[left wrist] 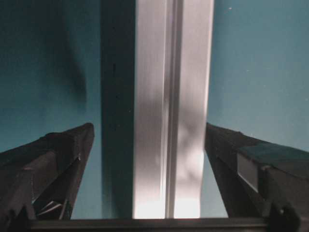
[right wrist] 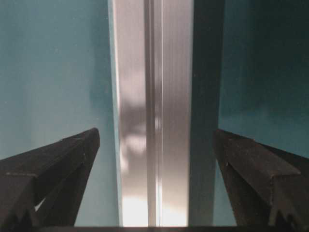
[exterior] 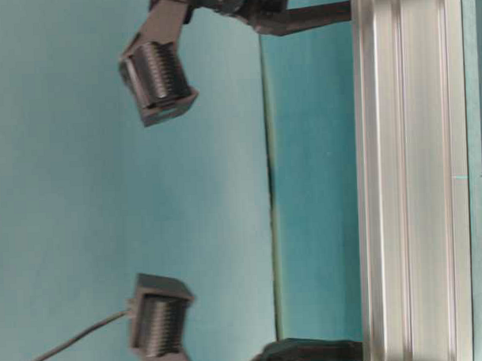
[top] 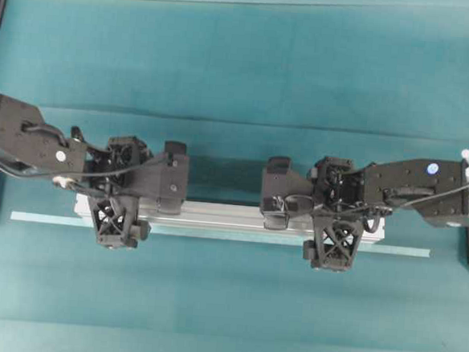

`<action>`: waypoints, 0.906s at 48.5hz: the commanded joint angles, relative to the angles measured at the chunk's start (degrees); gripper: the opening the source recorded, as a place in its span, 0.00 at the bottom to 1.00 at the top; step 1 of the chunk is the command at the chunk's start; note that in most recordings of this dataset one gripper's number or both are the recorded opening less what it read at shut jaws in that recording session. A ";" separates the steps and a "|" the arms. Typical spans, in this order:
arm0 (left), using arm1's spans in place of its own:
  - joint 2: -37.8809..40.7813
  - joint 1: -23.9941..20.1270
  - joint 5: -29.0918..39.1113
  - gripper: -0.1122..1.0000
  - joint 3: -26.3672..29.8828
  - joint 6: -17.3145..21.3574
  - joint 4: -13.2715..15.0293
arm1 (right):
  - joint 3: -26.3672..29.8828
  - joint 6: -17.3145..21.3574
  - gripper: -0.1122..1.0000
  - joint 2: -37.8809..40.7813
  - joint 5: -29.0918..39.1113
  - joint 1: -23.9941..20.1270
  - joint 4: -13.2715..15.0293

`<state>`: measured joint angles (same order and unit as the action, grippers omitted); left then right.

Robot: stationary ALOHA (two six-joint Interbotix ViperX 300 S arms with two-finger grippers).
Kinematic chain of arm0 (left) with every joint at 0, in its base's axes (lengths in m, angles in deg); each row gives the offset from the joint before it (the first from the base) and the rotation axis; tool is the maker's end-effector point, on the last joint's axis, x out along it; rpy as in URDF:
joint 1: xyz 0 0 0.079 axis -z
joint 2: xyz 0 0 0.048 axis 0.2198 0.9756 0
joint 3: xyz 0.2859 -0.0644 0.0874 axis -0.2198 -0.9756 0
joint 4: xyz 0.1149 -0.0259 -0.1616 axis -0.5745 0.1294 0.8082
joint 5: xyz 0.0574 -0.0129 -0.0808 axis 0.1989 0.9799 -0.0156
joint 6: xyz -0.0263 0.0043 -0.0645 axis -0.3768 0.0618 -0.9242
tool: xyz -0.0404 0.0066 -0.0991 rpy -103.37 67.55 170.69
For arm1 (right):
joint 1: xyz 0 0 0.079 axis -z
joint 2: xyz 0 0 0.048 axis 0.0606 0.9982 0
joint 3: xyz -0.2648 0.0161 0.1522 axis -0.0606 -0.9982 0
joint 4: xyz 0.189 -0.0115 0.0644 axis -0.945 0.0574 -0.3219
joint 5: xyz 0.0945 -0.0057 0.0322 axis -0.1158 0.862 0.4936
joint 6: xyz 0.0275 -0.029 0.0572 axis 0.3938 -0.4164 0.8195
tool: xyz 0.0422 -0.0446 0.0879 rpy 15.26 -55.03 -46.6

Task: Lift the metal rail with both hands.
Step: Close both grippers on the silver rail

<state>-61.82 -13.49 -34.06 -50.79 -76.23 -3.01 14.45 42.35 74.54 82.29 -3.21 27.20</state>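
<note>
Straddling the rail with spread jaws

Matte teal cloth (top: 242,64) is spread across the frame. The metal rail (top: 216,215), a grooved silver bar, is laid at lower centre. It is flanked by the left gripper (left wrist: 147,145) and right gripper (right wrist: 157,145), jaws apart, nothing grasped.

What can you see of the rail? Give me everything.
The rail is a long straight silver extrusion, aluminium by its look, with lengthwise grooves. It lies flat on the teal table, alongside a pale tape strip. The left gripper and right gripper straddle it near either end, jaws open, fingers clear of its sides.
</note>
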 commanded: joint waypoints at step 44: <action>1.14 -0.09 -1.76 0.62 -0.35 -2.90 -0.09 | -0.35 0.26 0.58 1.32 0.09 -1.23 -0.18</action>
<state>-60.24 -13.22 -35.91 -51.32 -78.87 -3.01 13.49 42.44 75.33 81.67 -3.83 27.29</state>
